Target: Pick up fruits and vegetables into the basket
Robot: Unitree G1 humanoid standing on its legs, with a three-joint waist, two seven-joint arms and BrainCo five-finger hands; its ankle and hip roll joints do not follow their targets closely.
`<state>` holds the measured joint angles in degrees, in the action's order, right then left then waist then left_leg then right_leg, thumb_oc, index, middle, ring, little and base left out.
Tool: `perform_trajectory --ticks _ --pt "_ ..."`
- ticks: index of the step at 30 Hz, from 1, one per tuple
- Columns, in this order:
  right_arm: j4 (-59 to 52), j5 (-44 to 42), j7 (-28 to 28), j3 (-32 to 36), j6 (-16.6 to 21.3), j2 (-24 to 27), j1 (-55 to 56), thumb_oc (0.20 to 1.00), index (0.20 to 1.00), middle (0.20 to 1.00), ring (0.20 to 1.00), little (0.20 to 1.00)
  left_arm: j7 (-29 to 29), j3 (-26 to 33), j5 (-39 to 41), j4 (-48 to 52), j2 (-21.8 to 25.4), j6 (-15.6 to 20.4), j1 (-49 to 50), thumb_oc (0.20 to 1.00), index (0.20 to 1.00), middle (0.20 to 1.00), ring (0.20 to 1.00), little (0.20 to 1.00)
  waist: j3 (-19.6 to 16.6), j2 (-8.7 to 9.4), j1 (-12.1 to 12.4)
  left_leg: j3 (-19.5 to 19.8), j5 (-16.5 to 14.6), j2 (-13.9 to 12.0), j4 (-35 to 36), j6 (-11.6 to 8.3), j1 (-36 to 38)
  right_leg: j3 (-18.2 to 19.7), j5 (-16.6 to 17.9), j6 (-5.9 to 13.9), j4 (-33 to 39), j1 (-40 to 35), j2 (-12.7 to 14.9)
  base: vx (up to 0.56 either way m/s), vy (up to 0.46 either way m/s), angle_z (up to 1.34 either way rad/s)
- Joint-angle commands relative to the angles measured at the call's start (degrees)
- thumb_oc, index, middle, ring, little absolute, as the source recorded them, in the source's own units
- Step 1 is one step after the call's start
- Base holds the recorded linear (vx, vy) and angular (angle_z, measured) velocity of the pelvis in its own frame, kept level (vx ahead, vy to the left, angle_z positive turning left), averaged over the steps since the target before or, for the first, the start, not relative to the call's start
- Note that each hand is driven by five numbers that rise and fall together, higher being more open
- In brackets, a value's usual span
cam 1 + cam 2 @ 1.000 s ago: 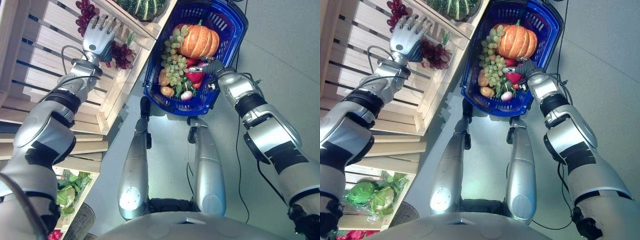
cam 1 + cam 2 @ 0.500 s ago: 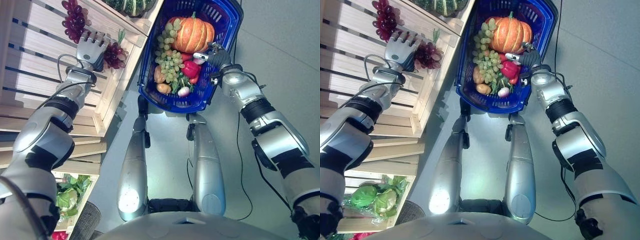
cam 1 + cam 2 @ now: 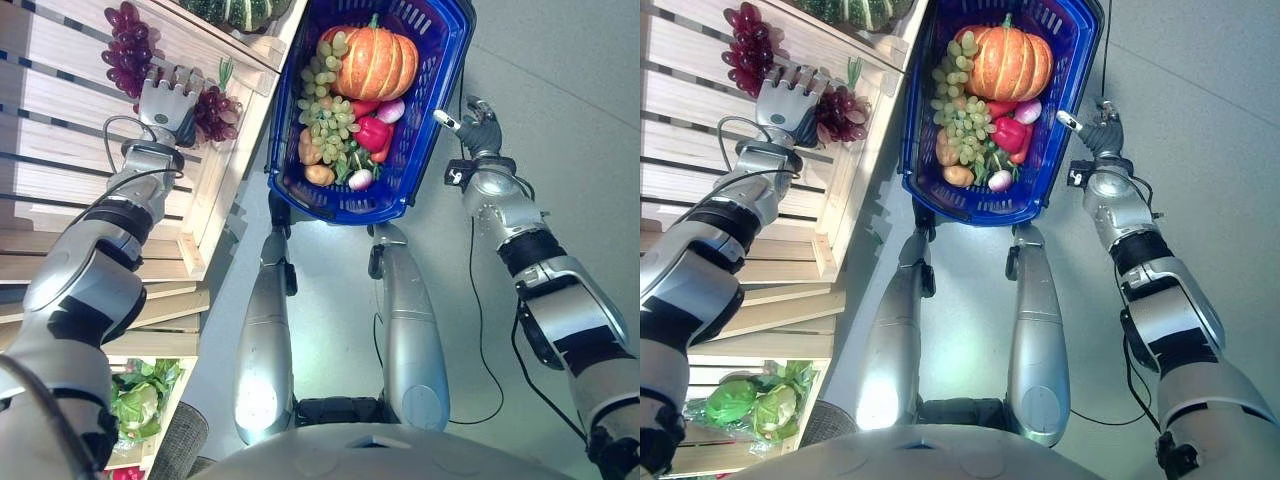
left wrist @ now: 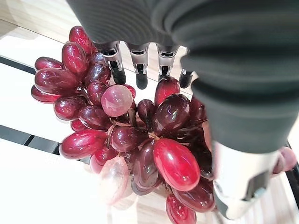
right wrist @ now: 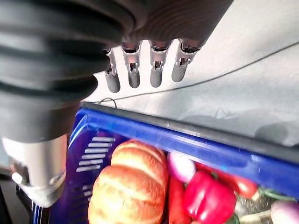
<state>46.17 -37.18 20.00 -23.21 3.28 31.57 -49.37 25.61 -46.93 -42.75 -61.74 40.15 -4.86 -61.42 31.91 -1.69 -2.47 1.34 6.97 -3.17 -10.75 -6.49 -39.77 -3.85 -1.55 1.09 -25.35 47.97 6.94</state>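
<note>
the left hand [image 3: 168, 100] is reaching into the wooden crate shelf [image 3: 60, 150] at about 10 o'clock in the head view, its fingers [image 4: 140, 70] and thumb arching loosely over a bunch of red grapes [image 4: 135, 135]; in its wrist view the dark tips are sitting just above the top berries, relaxed rather than clamped, so the hand is open over the bunch and not gripping it. a second red bunch [image 3: 125, 45] is lying on the slats just beyond, toward 11 o'clock, and a striped green squash [image 3: 235, 10] is showing at 12 o'clock on the shelf's upper ledge. lettuce heads [image 3: 750, 405] are sitting in a lower bin at 8 o'clock.

the blue basket [image 3: 440, 70] is resting on the floor at 12 to 1 o'clock, holding an orange pumpkin [image 3: 375, 62], green grapes [image 3: 325, 115], a red pepper [image 3: 372, 133], a potato [image 3: 320, 174] and a small radish [image 3: 360, 179].

the right hand [image 3: 478, 125] is hanging at 2 o'clock just outside the basket's rim, fingers [image 5: 133, 72] straight and empty.
</note>
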Motion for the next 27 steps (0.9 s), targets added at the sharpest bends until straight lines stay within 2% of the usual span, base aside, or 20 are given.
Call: perform_trajectory --ticks 1,12,14,15,16,17,27 --pt "-0.5 -1.8 0.0 1.3 4.1 1.8 0.7 1.0 1.0 1.0 1.0 1.0 -0.2 4.1 0.9 -4.3 2.5 -1.6 1.7 1.0 1.0 1.0 1.0 1.0 -2.1 0.2 -1.0 -3.6 -3.3 3.8 -4.0 3.16 -3.1 -3.2 -0.6 1.18 4.0 -3.5 -5.5 0.0 0.0 0.0" --pt "0.0 -2.8 -0.3 0.8 4.8 1.1 -0.3 1.0 1.0 1.0 1.0 1.0 -1.9 3.1 1.1 -6.9 2.5 -0.6 0.1 1.0 1.0 1.0 1.0 1.0 -2.1 0.93 -1.2 -3.5 -3.3 3.6 -3.4 2.92 -3.1 -3.1 0.0 1.43 5.3 -3.8 -5.6 -0.01 -0.01 -0.02" --pt "-0.1 -2.7 -0.2 0.8 4.9 1.0 -0.3 1.0 1.0 1.0 1.0 1.0 -2.0 2.9 1.2 -7.1 2.5 -0.7 0.0 0.84 0.84 0.84 0.84 0.84 -2.1 0.92 -1.3 -3.5 -3.3 3.6 -3.4 2.86 -3.1 -3.1 0.0 1.46 5.4 -3.9 -5.6 0.0 0.0 0.0" --pt "-0.3 -2.6 -0.1 0.7 4.9 0.9 -0.2 1.0 1.0 1.0 1.0 1.0 -2.1 2.8 1.3 -7.2 2.5 -0.5 0.1 0.451 0.451 0.451 0.451 0.451 -2.1 0.88 -1.3 -3.5 -3.4 3.6 -3.6 2.86 -3.2 -3.0 0.0 1.45 5.3 -3.8 -5.7 0.0 0.0 0.0" --pt "-0.3 -2.6 -0.1 0.7 5.0 0.9 -0.2 1.0 1.0 1.0 1.0 1.0 -2.1 2.8 1.4 -7.2 2.5 -0.5 0.2 0.373 0.373 0.373 0.373 0.373 -2.1 0.88 -1.3 -3.5 -3.4 3.6 -3.6 2.85 -3.2 -3.0 0.0 1.45 5.2 -3.8 -5.7 0.0 0.0 0.0" --pt "-0.4 -2.7 0.1 0.8 5.1 0.9 -0.2 1.0 1.0 1.0 1.0 1.0 -2.5 2.9 1.3 -7.3 2.4 -0.5 0.3 0.2 0.2 0.2 0.2 0.2 -2.1 0.89 -1.3 -3.5 -3.4 3.6 -3.6 2.85 -3.2 -2.9 0.0 1.45 5.3 -3.8 -5.6 0.0 0.0 0.0" --pt "-1.0 -2.6 0.5 0.9 5.1 0.3 -0.4 1.0 1.0 1.0 1.0 1.0 -7.3 2.6 3.0 -8.0 2.2 -0.3 0.6 0.2 0.2 0.2 0.2 0.2 -2.1 1.08 -1.3 -3.4 -3.5 3.6 -3.5 2.78 -3.3 -2.8 0.2 1.55 5.7 -3.8 -5.8 0.0 0.0 0.0"
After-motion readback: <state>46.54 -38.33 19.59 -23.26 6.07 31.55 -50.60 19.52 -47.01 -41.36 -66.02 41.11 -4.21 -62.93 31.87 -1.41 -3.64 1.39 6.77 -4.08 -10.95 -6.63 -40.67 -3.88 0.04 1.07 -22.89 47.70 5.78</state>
